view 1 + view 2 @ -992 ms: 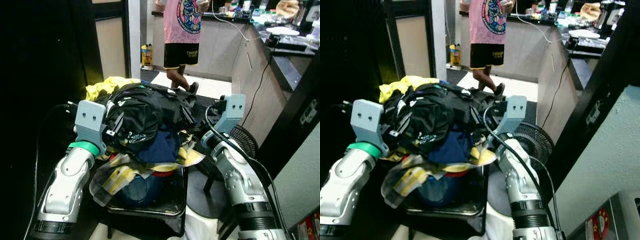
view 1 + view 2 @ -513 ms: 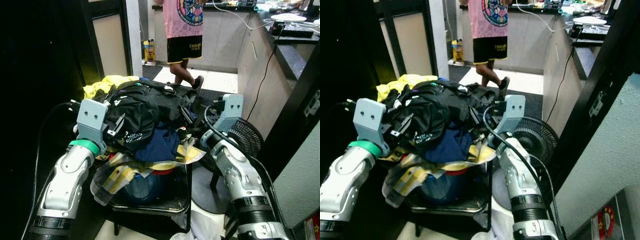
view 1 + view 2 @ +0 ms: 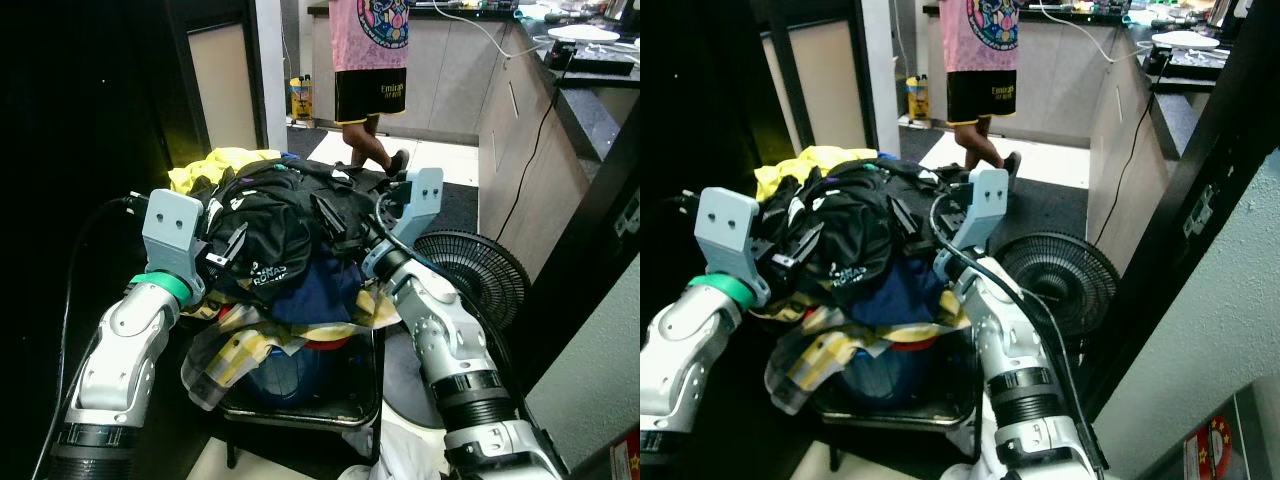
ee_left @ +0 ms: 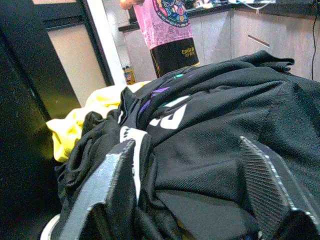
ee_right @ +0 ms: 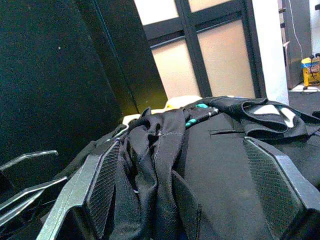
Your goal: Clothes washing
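Jaws spread on both grippers against heaped clothes (image 3: 285, 235) atop dark stool (image 3: 345, 405)

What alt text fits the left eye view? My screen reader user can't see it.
Two silver robot arms press a heap of dark clothes from both sides, left tool and right tool open against it. The heap sits on a basket beside a fan; a person stands behind.

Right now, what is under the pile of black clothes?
Under the black clothes lie a navy garment, a yellow-patterned cloth and a blue basket. What the basket holds is covered.
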Available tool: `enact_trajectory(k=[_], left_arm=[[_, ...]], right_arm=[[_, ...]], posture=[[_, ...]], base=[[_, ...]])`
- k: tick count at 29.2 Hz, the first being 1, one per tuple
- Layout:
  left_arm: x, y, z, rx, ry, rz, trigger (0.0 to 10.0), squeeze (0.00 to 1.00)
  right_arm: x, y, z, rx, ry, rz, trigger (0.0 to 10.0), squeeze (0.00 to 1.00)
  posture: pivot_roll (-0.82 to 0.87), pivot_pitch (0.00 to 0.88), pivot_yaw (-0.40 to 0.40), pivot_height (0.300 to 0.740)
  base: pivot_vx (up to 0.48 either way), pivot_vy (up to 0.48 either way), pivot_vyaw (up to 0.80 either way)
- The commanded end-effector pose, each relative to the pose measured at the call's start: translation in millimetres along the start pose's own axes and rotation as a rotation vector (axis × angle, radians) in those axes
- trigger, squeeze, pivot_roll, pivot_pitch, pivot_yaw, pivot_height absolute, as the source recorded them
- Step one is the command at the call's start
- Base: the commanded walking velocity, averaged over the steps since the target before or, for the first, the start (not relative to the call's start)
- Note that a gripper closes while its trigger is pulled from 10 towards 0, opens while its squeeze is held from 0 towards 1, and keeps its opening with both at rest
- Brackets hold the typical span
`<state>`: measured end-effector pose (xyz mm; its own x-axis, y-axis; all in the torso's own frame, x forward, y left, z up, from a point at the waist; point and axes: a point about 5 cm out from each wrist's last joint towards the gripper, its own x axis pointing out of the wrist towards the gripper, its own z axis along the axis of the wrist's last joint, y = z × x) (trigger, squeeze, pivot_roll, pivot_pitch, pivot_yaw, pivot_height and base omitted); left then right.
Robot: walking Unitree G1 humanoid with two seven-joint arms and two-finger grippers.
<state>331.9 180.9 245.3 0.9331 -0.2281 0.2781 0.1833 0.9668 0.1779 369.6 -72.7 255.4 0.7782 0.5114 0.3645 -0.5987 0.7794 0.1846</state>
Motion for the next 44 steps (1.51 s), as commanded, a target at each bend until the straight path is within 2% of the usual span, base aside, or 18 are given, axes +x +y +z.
enact_trajectory(k=[1,3,4,5,6,7,8,18,19,25,26,27,33,35,36,38,43,44], left_arm=[[-2.9,1.2,-1.6,-0.008,0.001,0.013,10.0,1.0],[-3.0,2.3,-2.5,-0.016,0.002,0.035,10.0,1.0],[-3.3,2.4,-1.7,-0.029,-0.007,0.043,0.0,1.0],[-3.2,1.5,-0.9,-0.041,-0.014,0.042,0.0,0.54],[-3.2,1.5,-0.9,-0.041,-0.014,0.042,0.0,0.54],[-3.2,0.8,-0.3,-0.049,-0.019,0.039,0.0,0.08],[-2.9,0.9,0.6,-0.052,-0.027,0.043,0.0,0.0],[-1.6,5.0,5.3,-0.058,-0.052,0.08,0.0,0.0],[-1.3,5.2,4.6,-0.047,-0.044,0.084,10.0,0.0],[-1.4,3.1,1.7,-0.044,-0.018,0.059,10.0,0.0],[-0.6,0.2,-0.3,-0.043,0.008,0.021,10.0,1.0],[0.4,-2.9,-2.3,-0.033,0.036,-0.015,10.0,1.0],[12.1,-12.4,-6.3,-0.034,0.105,-0.063,10.0,1.0],[25.0,-22.5,-6.9,-0.055,0.151,-0.108,10.0,1.0],[25.0,-22.5,-6.9,-0.055,0.151,-0.108,10.0,1.0],[35.8,-29.4,-3.2,-0.075,0.171,-0.131,10.0,1.0],[39.5,-32.4,-1.5,-0.085,0.196,-0.152,10.0,1.0],[38.3,-33.9,-3.6,-0.082,0.219,-0.171,10.0,0.85]], right_arm=[[2.0,3.5,-0.8,0.003,0.0,0.023,10.0,0.0],[2.2,3.9,-0.8,0.004,0.001,0.027,10.0,0.0],[2.5,4.0,-0.5,0.004,0.001,0.03,10.0,0.0],[3.1,3.8,0.2,0.004,0.0,0.032,10.0,0.0],[3.1,3.8,0.2,0.004,0.0,0.032,10.0,0.0],[3.6,3.6,0.7,0.003,0.0,0.034,10.0,0.0],[4.5,3.3,1.5,0.003,-0.002,0.036,10.0,0.0],[7.0,4.4,2.2,-0.001,-0.002,0.053,10.0,0.0],[7.5,5.2,2.2,-0.004,0.0,0.058,10.0,0.0],[8.8,5.9,1.4,-0.012,0.008,0.066,10.0,0.0],[9.4,4.9,1.6,-0.014,0.009,0.063,10.0,0.0],[9.5,4.0,1.8,-0.015,0.01,0.06,10.0,0.0],[9.1,0.0,2.7,-0.021,0.012,0.052,10.0,0.0],[9.1,-3.5,4.0,-0.031,0.017,0.045,10.0,0.0],[9.1,-3.5,4.0,-0.031,0.017,0.045,10.0,0.0],[9.1,-7.1,6.6,-0.042,0.016,0.035,10.0,0.0],[7.9,-10.1,8.7,-0.049,0.014,0.026,10.0,0.0],[7.5,-11.0,8.8,-0.051,0.014,0.023,10.0,0.0]], posture=[[0.05,0.041,0.051,0.74],[0.04,0.036,0.044,0.74],[0.04,0.028,0.039,0.74],[0.03,0.023,0.036,0.74],[0.03,0.023,0.036,0.74],[0.03,0.023,0.036,0.74],[0.03,0.022,0.034,0.74],[0.03,0.011,0.022,0.74],[0.03,0.012,0.02,0.74],[0.04,0.018,0.02,0.74],[0.03,0.025,0.018,0.74],[0.03,0.025,0.018,0.74],[0.03,0.029,0.01,0.74],[0.03,0.029,0.016,0.74],[0.03,0.029,0.016,0.74],[0.02,0.031,0.024,0.74],[0.01,0.033,0.026,0.74],[0.01,0.035,0.028,0.74]], base=[[0.0,0.0,0.0],[0.0,0.0,0.0],[0.0,0.0,0.0],[0.0,0.0,0.0],[0.0,0.0,0.0],[0.0,0.0,0.0],[0.0,0.0,0.0],[0.0,0.0,0.0],[0.0,0.0,0.0],[0.0,0.0,0.0],[0.0,0.0,0.0],[0.0,0.0,0.0],[0.0,0.0,0.0],[0.0,0.0,0.0],[0.0,0.0,0.0],[0.0,0.0,0.0],[0.0,0.0,0.0],[0.0,0.0,0.0]])
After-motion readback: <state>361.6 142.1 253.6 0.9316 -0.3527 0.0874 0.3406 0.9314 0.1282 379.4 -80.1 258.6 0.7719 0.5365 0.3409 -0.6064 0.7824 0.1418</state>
